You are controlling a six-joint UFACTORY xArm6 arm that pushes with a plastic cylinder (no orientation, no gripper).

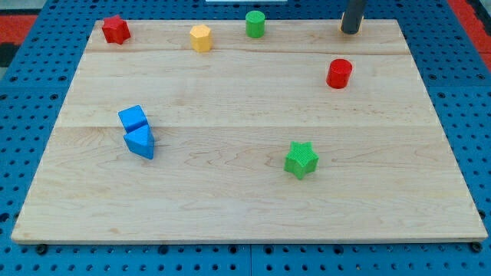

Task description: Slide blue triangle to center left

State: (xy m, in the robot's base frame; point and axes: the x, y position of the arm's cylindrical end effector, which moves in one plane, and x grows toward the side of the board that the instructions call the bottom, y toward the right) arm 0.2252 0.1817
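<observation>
The blue triangle [140,142] lies on the wooden board [230,192] at the view's left, a little below the middle height. A blue cube [133,118] touches it just above. My tip [350,31] is at the view's top right, near the board's top edge, far from the blue triangle and right at a yellow block, which it mostly hides. The nearest block to my tip is that yellow block, right behind it.
A red star [116,29] sits at the top left corner. A yellow hexagonal block [201,37] and a green cylinder [255,24] stand along the top edge. A green star [301,159] lies right of centre, lower down. Blue pegboard surrounds the board.
</observation>
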